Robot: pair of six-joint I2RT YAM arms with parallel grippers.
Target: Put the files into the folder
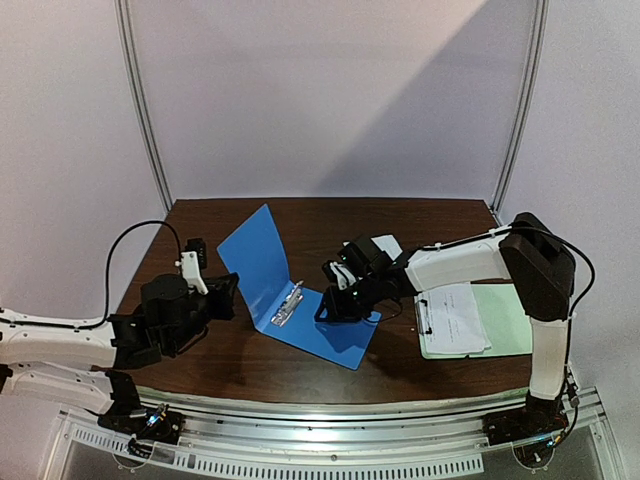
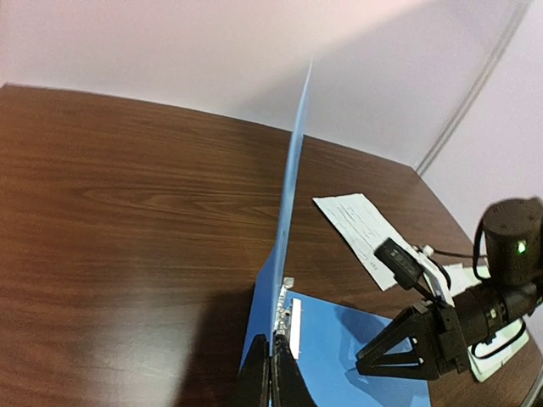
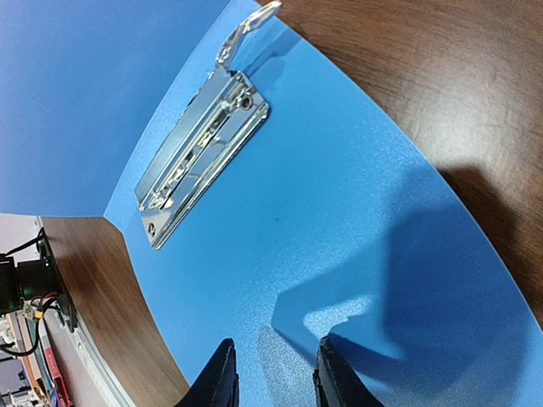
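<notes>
Your left end effector (image 2: 271,380) is pinching the blue folder (image 1: 335,335) cover upright. It's thin, slick plastic, so it's risking slipping & flopping shut. Your right end effector (image 3: 273,369) is hovering over the flat leaf, jaws slightly apart, empty. The floppy white sheets (image 1: 455,318) are lying outside the folder: one on the green clipboard (image 1: 510,320), one on the table (image 1: 420,215).

Bright overhead light, sharp frames (right tool (image 3: 271,377) shadows the folder (image 3: 339,212)).

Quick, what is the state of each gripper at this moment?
Left gripper: closed on the upright cover of the folder.
Right gripper: open, holding nothing, just over the folder's flat half.
</notes>
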